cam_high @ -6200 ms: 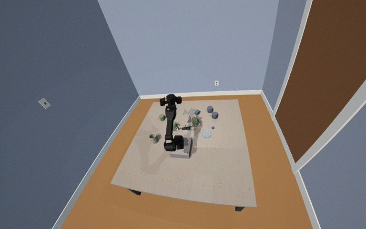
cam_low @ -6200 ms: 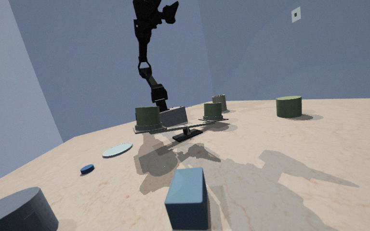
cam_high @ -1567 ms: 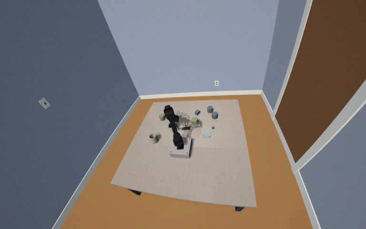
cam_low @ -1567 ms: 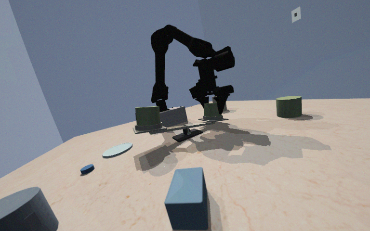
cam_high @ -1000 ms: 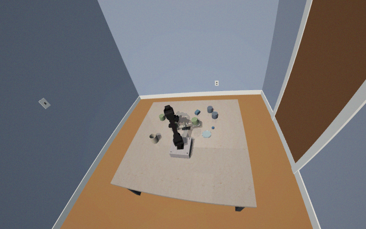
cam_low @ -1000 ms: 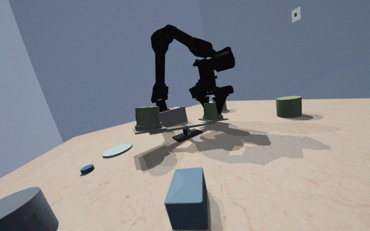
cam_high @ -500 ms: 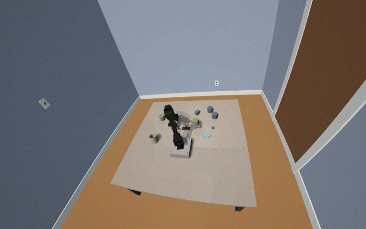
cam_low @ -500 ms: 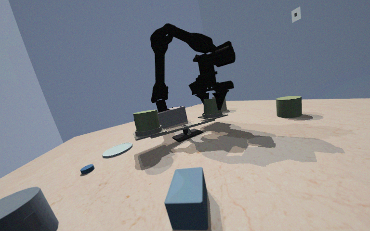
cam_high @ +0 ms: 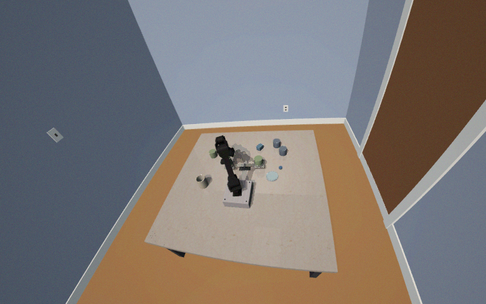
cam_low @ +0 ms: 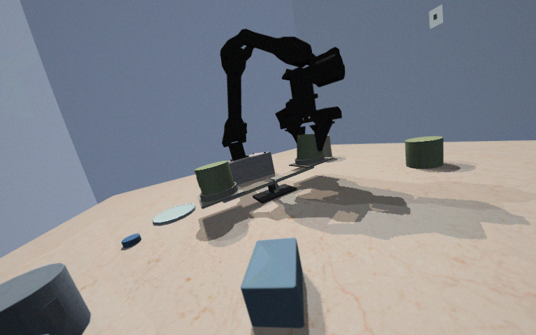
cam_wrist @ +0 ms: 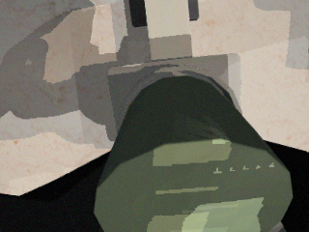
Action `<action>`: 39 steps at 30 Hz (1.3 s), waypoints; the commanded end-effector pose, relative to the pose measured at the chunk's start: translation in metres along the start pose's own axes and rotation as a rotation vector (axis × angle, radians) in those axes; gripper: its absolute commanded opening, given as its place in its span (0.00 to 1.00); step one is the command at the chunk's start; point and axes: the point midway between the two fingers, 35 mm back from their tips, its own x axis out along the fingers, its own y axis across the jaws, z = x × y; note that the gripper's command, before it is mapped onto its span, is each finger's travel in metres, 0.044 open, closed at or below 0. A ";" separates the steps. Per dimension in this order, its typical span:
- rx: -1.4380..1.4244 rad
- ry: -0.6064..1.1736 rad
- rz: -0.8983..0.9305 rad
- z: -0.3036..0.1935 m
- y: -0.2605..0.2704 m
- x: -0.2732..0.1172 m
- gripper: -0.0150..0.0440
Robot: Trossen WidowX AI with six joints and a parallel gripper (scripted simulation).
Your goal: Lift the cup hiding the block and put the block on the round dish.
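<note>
Now — cup (cam_low: 309, 146) (cam_wrist: 193, 169) between the end effector's (cam_low: 310, 138) fingers.

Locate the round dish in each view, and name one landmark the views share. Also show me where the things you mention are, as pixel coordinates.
Top: right of and below centre, between the balance (cam_high: 244, 168) (cam_low: 262, 196) (cam_wrist: 169, 21) and the right side of the table; this is the round dish (cam_high: 271, 175) (cam_low: 174, 214).
Exterior: left of centre, left of the balance, just beyond the small blue disc (cam_low: 131, 240).
Wrist: not in it.
Shared landmark: the balance, only partly seen in the wrist view.

The black arm is arched over, its gripper (cam_low: 309, 139) (cam_wrist: 182, 151) pointed downward, the fingers closed on a green cup.
</note>
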 end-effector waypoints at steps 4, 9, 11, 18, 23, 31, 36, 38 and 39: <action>0.002 0.011 0.019 -0.002 0.004 -0.013 0.25; 0.002 0.011 0.019 -0.003 0.004 -0.020 0.25; 0.002 0.011 0.019 -0.003 0.004 -0.022 0.25; 0.002 0.011 0.019 -0.002 0.004 -0.031 0.25; 0.002 0.011 0.019 -0.002 0.004 -0.038 0.25; 0.002 0.011 0.019 -0.002 0.003 -0.048 0.25; 0.002 0.011 0.019 -0.002 0.003 -0.054 0.25; 0.002 0.011 0.019 -0.002 0.003 -0.057 0.25; 0.002 0.011 0.019 -0.002 0.003 -0.058 0.25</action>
